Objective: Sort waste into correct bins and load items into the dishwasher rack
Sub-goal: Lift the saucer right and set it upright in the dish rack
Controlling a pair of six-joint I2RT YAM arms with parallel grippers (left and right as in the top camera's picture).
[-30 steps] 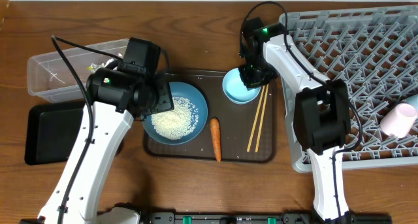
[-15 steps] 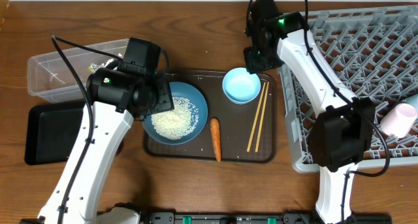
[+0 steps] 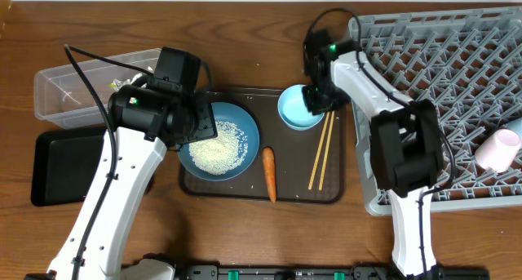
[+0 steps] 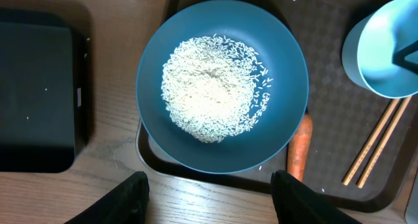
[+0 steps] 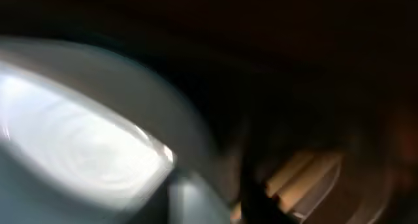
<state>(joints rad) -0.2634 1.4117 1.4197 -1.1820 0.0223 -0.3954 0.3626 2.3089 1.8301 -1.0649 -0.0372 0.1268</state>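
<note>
The wide blue bowl with the heap of white rice sits on the dark-brown tray. My left gripper is open and empty, hovering over the bowl's near rim. The orange carrot lies to the right of the bowl and also shows in the left wrist view. My right gripper is low at the right rim of the light-blue cup on the tray, with one finger inside the cup. The right wrist view is blurred and shows the cup and the two chopsticks, which lie right of it.
The grey dishwasher rack fills the right side, with the white-pink cup in it. The clear tub holding wrapper scraps is at the back left. The black tray is in front of the tub. The brown serving tray holds the dishes.
My right gripper lifted away from the light-blue cup toward the back, then came down again at the cup's right rim. The left arm has not moved.
</note>
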